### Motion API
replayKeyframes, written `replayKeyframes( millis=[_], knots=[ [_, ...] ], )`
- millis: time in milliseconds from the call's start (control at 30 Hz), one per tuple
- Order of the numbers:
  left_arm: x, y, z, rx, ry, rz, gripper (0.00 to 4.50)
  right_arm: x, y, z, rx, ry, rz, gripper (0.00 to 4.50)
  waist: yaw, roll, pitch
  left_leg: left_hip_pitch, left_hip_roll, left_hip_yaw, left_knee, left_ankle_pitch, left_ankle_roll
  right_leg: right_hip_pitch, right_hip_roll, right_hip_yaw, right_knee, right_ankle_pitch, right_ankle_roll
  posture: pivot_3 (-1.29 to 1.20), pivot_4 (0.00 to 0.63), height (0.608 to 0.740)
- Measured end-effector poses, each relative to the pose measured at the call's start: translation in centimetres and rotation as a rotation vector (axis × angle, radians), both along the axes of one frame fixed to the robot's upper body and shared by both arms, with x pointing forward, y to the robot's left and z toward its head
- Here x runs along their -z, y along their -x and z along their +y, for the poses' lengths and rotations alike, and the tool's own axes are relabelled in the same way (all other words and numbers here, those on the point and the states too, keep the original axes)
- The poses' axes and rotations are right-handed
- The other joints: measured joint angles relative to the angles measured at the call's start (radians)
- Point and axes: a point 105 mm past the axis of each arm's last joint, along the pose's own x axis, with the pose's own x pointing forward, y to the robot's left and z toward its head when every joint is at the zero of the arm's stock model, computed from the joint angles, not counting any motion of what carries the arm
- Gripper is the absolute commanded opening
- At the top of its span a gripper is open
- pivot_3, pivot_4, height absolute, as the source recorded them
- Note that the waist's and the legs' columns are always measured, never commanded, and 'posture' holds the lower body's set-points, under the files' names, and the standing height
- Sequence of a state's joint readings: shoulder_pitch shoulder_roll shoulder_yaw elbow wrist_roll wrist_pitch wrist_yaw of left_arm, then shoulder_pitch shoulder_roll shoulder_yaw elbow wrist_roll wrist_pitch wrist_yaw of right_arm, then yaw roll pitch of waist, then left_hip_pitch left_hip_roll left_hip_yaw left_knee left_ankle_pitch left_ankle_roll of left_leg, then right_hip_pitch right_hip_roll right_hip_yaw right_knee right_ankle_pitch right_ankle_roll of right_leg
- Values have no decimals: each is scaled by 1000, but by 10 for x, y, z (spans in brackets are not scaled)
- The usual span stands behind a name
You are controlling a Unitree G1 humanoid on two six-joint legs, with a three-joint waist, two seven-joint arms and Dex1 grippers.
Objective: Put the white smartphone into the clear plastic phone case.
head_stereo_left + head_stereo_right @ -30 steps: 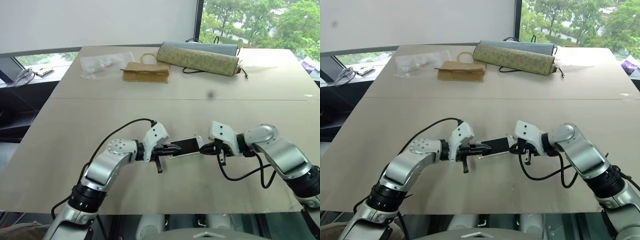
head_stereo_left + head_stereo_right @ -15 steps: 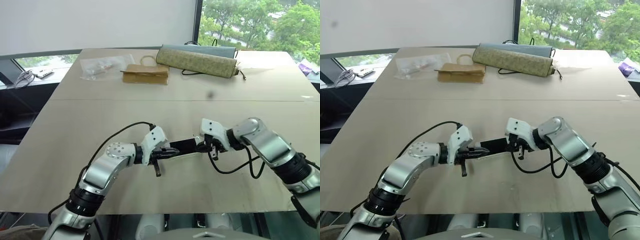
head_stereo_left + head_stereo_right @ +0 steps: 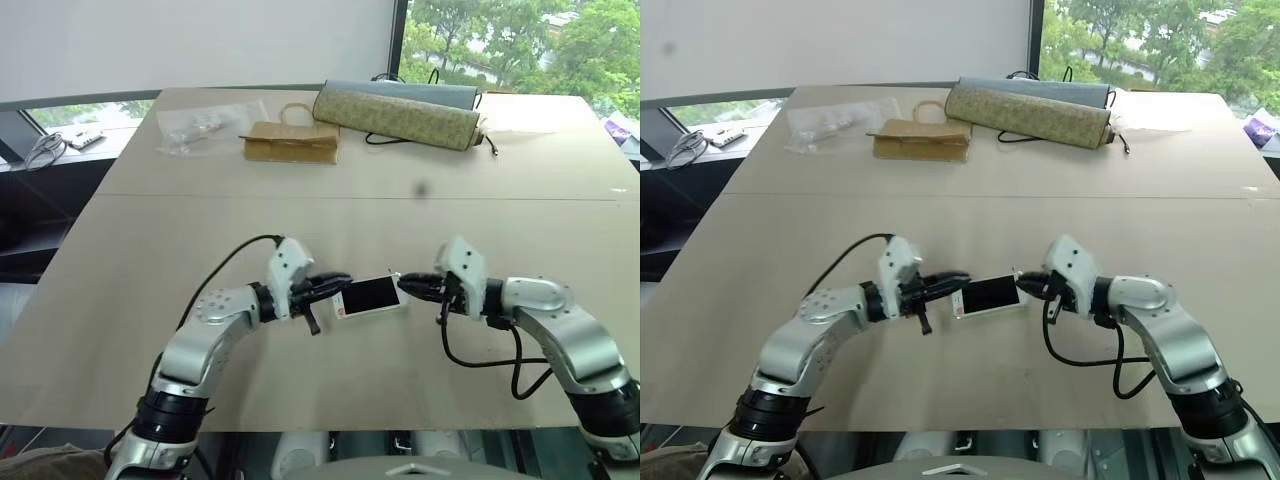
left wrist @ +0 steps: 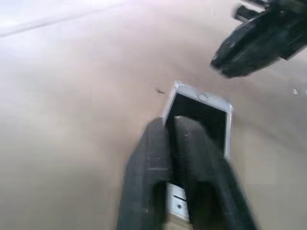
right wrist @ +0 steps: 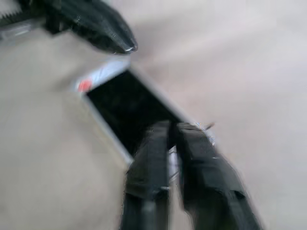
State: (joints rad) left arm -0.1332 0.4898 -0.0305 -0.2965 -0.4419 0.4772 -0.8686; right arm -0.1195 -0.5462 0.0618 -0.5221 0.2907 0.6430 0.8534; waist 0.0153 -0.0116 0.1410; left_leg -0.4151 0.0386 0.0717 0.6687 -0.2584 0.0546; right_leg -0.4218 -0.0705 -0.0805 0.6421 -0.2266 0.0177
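The white smartphone [image 3: 370, 296] lies screen up on the tan table [image 3: 300, 210], between my two grippers. My left gripper [image 3: 343, 281] hovers just off its left end, fingers a narrow gap apart with nothing between them. My right gripper [image 3: 405, 284] hovers off its right end in the same state. In the left wrist view the smartphone [image 4: 201, 112] stretches away beyond my fingertips [image 4: 158, 129], with the other gripper clear of its far end. The right wrist view shows the smartphone [image 5: 127, 108] likewise. I cannot make out the clear plastic phone case apart from the phone.
At the far side of the table lie a crinkled clear bag [image 3: 205, 125], a brown pouch [image 3: 292, 143] and two long rolled cases [image 3: 395, 118] with a black cable. The table's front edge runs just below my arms.
Both grippers were shut on the phone's ends; now their fingers have parted, and both hands have risen and drawn slightly away from it. The phone rests between them.
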Motion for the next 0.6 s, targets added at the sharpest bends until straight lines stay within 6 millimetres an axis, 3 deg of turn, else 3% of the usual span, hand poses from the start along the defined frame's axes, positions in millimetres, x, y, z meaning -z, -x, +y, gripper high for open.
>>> replayKeyframes(
  millis=[167, 200, 333, 600],
  knots=[
    [-1, 21, 24, -28, 4, 20, 4268, 15, 31, -25, 73, 1, 46, 4273, -1, 1, 5, 0, 0, 1, 0, 0, 0, 0, 0, 1, -1, -1, 1, 0, 150, 740],
    [0, 25, 29, -36, -1, 29, 4418, 15, 36, -30, 86, 3, 47, 4442, -2, 1, 5, 1, 0, 1, 0, 0, 0, 0, 0, 1, -1, -3, 3, 0, 150, 740],
    [4, 43, 58, -103, -54, 53, 4418, 4, 47, -57, 178, 21, 8, 4442, -1, 1, 7, 2, 0, 0, 1, 0, 0, 0, 0, 1, 0, -5, 0, 0, 150, 740],
    [10, 65, 79, -198, -70, 106, 4418, -2, 63, -80, 247, 15, -22, 4442, 0, 0, 9, 1, 0, 0, 0, 0, 0, 0, -1, 1, -1, -5, 0, 0, 150, 740]
  ],
)
